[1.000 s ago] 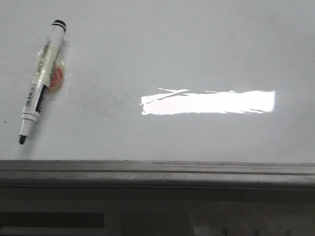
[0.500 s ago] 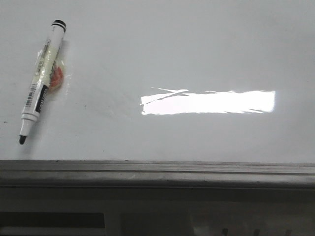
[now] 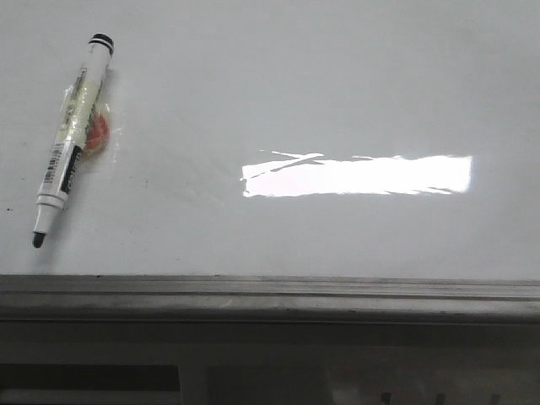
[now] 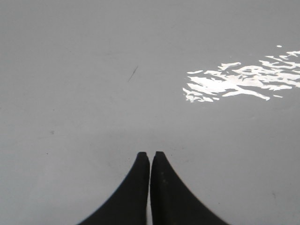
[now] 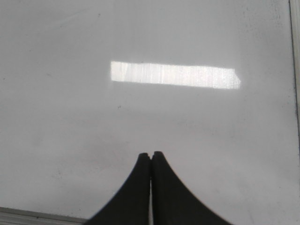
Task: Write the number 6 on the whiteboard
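Uncapped marker (image 3: 71, 139) laid flat on glossy whiteboard (image 3: 337, 84), approx 10 o'clock.
Left gripper (image 4: 150, 154) & right gripper (image 5: 150, 153): tapered black fingers pressed together, empty, above bare board; no digit seen.

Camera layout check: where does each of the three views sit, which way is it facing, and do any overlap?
Front view: faces forward over the whiteboard; uncapped marker on its left part, grey edge rail nearest; no arm visible.
Left wrist view: on the left arm, looks down at bare board past the shut left gripper.
Right wrist view: on the right arm, same downward look past the shut right gripper.
Shared: all three show the board's light glare.
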{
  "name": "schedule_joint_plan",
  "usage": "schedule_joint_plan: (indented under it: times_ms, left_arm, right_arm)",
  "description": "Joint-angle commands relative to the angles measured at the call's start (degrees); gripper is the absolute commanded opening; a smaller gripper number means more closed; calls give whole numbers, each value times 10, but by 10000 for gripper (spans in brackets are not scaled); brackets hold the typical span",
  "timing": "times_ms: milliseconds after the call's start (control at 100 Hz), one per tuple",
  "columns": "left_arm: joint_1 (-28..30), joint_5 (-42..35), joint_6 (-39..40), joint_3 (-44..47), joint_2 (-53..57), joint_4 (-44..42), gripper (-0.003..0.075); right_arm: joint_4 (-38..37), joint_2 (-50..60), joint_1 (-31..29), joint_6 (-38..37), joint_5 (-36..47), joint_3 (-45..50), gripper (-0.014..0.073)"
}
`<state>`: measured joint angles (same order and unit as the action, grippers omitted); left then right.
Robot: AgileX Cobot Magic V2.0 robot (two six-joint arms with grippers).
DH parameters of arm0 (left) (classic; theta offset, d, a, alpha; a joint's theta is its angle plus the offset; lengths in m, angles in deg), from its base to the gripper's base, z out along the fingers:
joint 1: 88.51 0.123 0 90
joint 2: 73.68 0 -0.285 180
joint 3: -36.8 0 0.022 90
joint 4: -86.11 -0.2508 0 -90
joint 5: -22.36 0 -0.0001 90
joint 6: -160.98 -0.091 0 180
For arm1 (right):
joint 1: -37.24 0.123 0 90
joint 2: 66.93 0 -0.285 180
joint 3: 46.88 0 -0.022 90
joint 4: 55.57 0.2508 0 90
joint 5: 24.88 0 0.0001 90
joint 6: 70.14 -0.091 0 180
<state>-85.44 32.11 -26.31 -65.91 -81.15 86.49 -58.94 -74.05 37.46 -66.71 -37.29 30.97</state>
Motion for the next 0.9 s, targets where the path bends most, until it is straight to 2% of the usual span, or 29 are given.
schedule_joint_plan:
  times_ms: [0, 130, 320, 530, 650, 800, 850, 890]
  left_arm:
    - [0, -48, 0, 13, 16, 7, -20]
    - [0, -60, 0, 11, 16, 41, -20]
    - [0, -78, 0, -13, 12, 55, -20]
    - [0, 17, 0, -111, -50, 51, -20]
    - [0, 25, 0, -143, -100, 58, -20]
    - [0, 15, 0, -156, -130, 65, -17]
    - [0, 5, 0, -156, -131, 65, 11]
    - [0, -3, 0, -156, -131, 65, 63]
  right_arm:
    - [-6, 9, -3, 5, 64, 7, -64]
    - [42, 7, -3, 5, 119, 7, -64]
    - [119, -25, -3, 5, 109, -4, -64]
    - [119, -107, -3, 5, 62, -81, -64]
    - [119, -169, -3, 5, 19, -130, -64]
    - [119, -216, -3, 5, 15, -145, -64]
    - [119, -225, -3, 5, 14, -145, -64]
    - [119, -230, -3, 5, 14, -145, -64]
